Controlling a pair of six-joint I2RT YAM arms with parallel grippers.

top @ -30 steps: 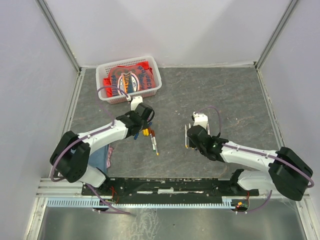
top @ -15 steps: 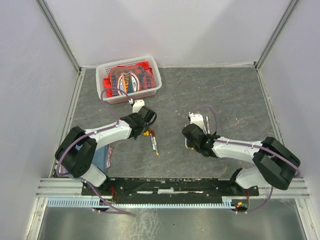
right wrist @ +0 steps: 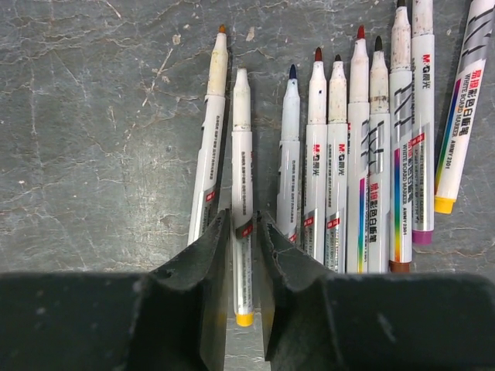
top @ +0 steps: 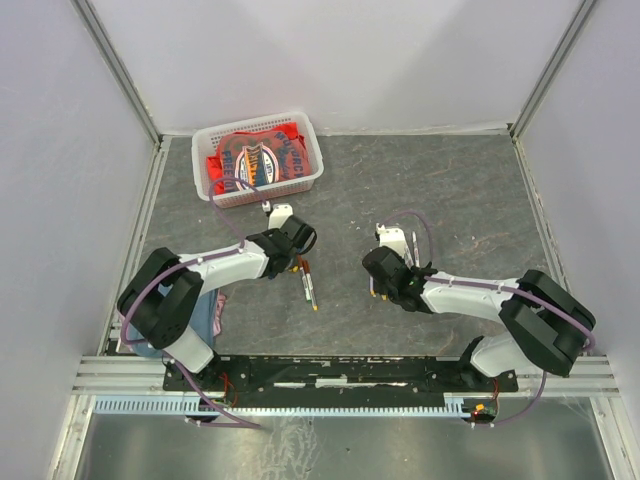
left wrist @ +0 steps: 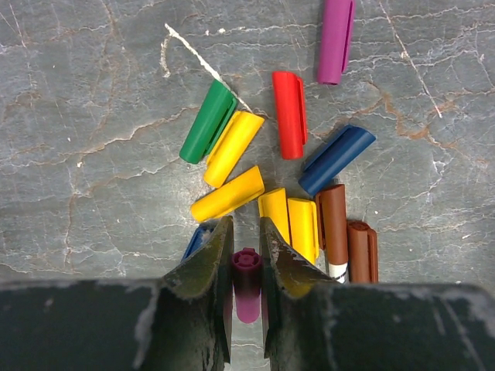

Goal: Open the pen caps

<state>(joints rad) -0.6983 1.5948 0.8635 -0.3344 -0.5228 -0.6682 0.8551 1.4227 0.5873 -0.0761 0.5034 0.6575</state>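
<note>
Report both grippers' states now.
Left gripper: shut on a purple cap.
Right gripper: open, astride a white pen, not gripping it.

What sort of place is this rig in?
Probably a lab robot cell: plain white walls on metal framing box in a grey tabletop, with uncapped pens and loose pen caps laid out.

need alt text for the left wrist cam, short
The left gripper pinches a purple cap between its two dark fingers over a grey marbled table. Beyond it, loose pen caps lie clustered on the surface: green, yellow, red, blue and purple.
</note>
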